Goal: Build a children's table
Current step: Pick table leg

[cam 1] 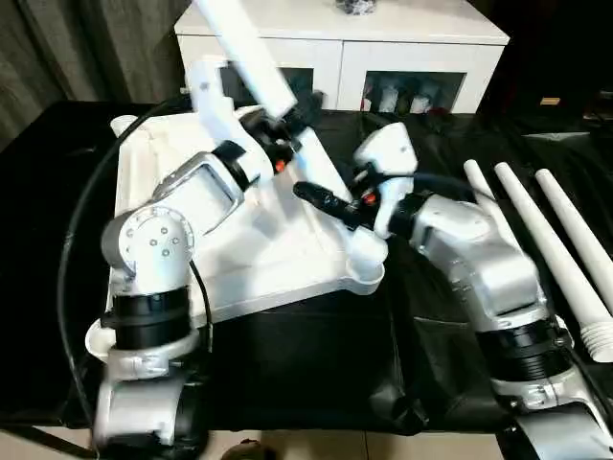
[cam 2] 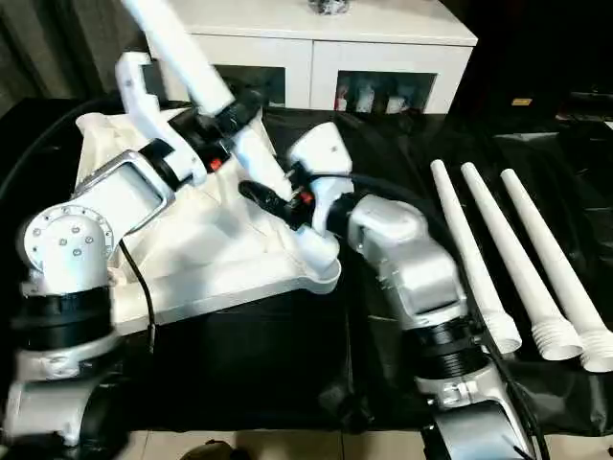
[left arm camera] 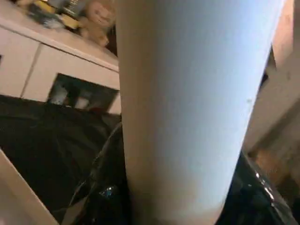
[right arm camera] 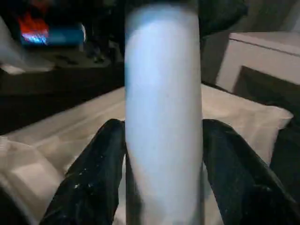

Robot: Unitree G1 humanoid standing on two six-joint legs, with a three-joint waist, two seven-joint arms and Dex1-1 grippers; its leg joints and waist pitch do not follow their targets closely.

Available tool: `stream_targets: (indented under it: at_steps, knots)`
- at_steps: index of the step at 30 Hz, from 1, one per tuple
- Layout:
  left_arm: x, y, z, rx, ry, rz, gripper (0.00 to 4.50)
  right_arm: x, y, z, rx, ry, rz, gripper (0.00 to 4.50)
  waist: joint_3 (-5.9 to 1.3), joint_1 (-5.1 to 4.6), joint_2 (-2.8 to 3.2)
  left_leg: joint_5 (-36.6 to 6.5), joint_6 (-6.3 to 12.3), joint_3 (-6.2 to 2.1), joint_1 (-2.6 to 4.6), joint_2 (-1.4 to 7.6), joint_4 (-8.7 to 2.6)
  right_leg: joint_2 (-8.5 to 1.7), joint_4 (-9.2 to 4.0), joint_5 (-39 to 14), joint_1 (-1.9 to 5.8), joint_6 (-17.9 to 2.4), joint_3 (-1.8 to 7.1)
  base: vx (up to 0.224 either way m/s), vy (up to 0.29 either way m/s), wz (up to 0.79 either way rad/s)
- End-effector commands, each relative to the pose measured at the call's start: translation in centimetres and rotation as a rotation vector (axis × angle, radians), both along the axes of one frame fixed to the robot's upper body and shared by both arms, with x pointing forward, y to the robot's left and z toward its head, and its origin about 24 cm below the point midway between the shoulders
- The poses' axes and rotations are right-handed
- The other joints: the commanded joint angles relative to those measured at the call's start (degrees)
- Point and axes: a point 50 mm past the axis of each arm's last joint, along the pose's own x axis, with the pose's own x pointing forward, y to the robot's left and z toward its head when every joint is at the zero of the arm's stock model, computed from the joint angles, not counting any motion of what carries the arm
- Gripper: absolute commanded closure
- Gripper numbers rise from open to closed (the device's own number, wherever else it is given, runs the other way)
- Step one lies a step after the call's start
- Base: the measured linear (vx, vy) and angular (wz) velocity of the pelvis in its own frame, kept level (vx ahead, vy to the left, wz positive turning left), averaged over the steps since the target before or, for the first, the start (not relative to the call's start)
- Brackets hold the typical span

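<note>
Currently the table top [cam 1: 278, 249] lies ribbed underside up on the black-covered bench [cam 1: 287, 364], toward the robot's left side, tilted a bit with its near right corner [cam 1: 369, 268] overhanging the middle. One white leg [cam 1: 251, 53] is held at a slant over the top's far right area, upper end leaning away to the robot's left and out of frame. Left pincer [cam 1: 287, 120] is clamped around that leg partway up; left wrist view has the leg's shaft [left arm camera: 187, 108] right against the camera. Right pincer [cam 1: 321, 196] sits lower on the same leg, near its lower end, with a black finger [right arm camera: 93, 173] on each side of the shaft [right arm camera: 161, 117] and touching it, so closed on it. Three more legs [cam 2: 517, 259] lie side by side on the bench at the robot's right, threaded ends toward the robot, well apart from the top. White cabinet with glass doors [cam 1: 383, 57] stands behind the bench
</note>
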Motion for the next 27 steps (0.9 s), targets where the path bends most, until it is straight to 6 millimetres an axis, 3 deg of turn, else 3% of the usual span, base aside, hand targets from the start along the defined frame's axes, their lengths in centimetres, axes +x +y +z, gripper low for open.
stream_targets:
  at_steps: [1,10,14,17,18,22,27]
  knots:
    - [-0.7,-0.4,0.2,0.089,-0.063,-0.130,2.75,-0.4,-1.1,0.5,0.031,0.043,0.085,1.53,-4.66,0.11,0.21,-6.4,0.75,-2.56,2.59,5.32,-4.63,-3.25,-2.99,5.8,2.02,-13.6,1.35,0.000,0.000,0.00]
    - [-2.9,0.1,1.3,0.235,-0.220,-0.478,2.76,-0.3,-4.2,-0.1,-0.027,0.168,0.171,0.77,-4.58,0.03,0.10,-5.7,0.42,-2.18,2.58,5.22,-4.55,-3.45,-2.71,5.8,1.94,-16.0,1.22,0.000,0.000,0.00]
    - [-3.1,0.1,2.4,0.197,-0.261,-0.546,2.76,-1.0,-4.1,-0.6,-0.052,0.226,0.250,0.76,-4.62,0.04,0.32,-7.0,-0.19,-2.13,2.68,5.19,-4.53,-3.43,-2.65,4.6,2.01,-16.7,1.23,0.000,0.000,0.00]
    - [-3.2,0.0,2.7,0.179,-0.275,-0.573,2.76,-1.3,-3.9,-0.8,-0.059,0.248,0.288,0.76,-4.62,-0.03,0.07,-6.8,-0.11,-2.12,2.66,5.21,-4.54,-3.43,-2.67,5.1,2.01,-16.9,1.23,0.000,0.000,0.00]
    - [-3.2,0.0,2.8,0.178,-0.279,-0.582,2.76,-1.4,-3.9,-1.0,-0.071,0.253,0.294,1.03,-4.65,0.03,0.11,-6.7,-0.09,-2.14,2.65,5.24,-4.49,-3.52,-2.63,5.2,2.04,-17.0,1.24,0.000,0.000,0.00]
    - [-3.2,-0.1,2.9,0.186,-0.284,-0.599,2.76,-1.6,-3.9,-1.6,-0.099,0.283,0.309,1.15,-4.61,0.08,0.11,-7.5,-0.10,-2.13,2.64,5.24,-4.47,-3.58,-2.70,3.7,1.97,-17.2,1.30,0.000,0.000,0.00]
    - [-2.8,0.0,3.1,0.186,-0.289,-0.596,2.76,-2.0,-3.9,-1.9,-0.130,0.300,0.338,1.63,-4.62,0.08,0.04,-7.9,-0.51,-2.15,2.57,5.25,-4.49,-3.59,-2.64,3.8,2.01,-17.1,1.28,0.000,0.000,0.00]
